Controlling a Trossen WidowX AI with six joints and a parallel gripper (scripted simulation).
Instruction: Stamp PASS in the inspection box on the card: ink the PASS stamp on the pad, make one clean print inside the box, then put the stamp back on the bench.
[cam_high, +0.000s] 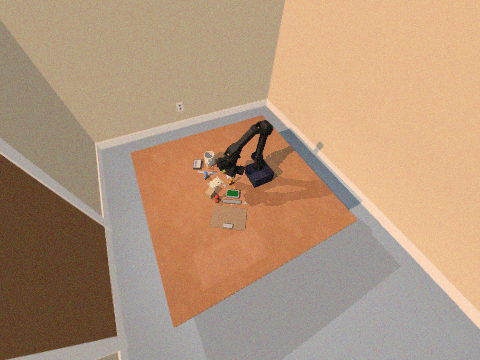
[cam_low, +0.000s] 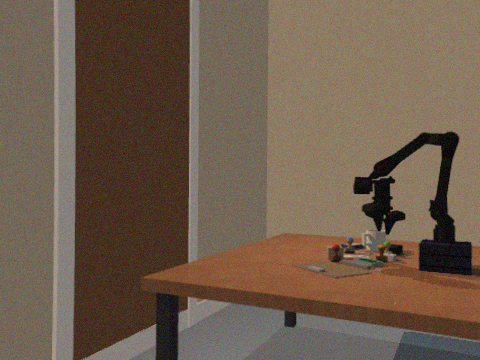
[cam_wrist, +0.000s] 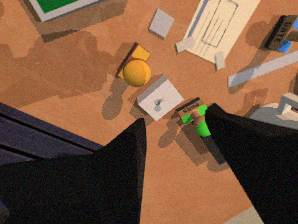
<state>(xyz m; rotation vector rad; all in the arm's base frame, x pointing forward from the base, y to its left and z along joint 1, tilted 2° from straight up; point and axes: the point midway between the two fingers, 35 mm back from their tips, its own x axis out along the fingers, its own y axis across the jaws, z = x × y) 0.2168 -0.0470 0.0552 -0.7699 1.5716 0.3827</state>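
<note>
My gripper (cam_low: 383, 231) (cam_wrist: 174, 119) is open and empty, pointing down above the bench items. A green-knobbed stamp (cam_wrist: 204, 127) (cam_low: 387, 244) stands below, beside the right fingertip in the wrist view; its label is too blurred to read. A dark block beneath that fingertip is partly hidden. A yellow-knobbed stamp (cam_wrist: 136, 73) (cam_high: 231, 181), a blue one labelled DATE (cam_wrist: 285, 47) (cam_high: 205, 174) and a red-knobbed one (cam_high: 217, 198) (cam_low: 335, 252) also stand there. The cream card (cam_wrist: 205, 45) (cam_high: 216, 183) has a printed outlined box. I cannot tell which item is the ink pad.
A white block (cam_wrist: 160, 97) lies between the yellow and green stamps. A white mug (cam_high: 209, 158) (cam_low: 374, 240) stands close to the gripper. A green panel in a pale frame (cam_high: 233, 193) (cam_wrist: 57, 4), a grey bar (cam_high: 232, 201) and a brown board (cam_high: 229, 215) lie farther off.
</note>
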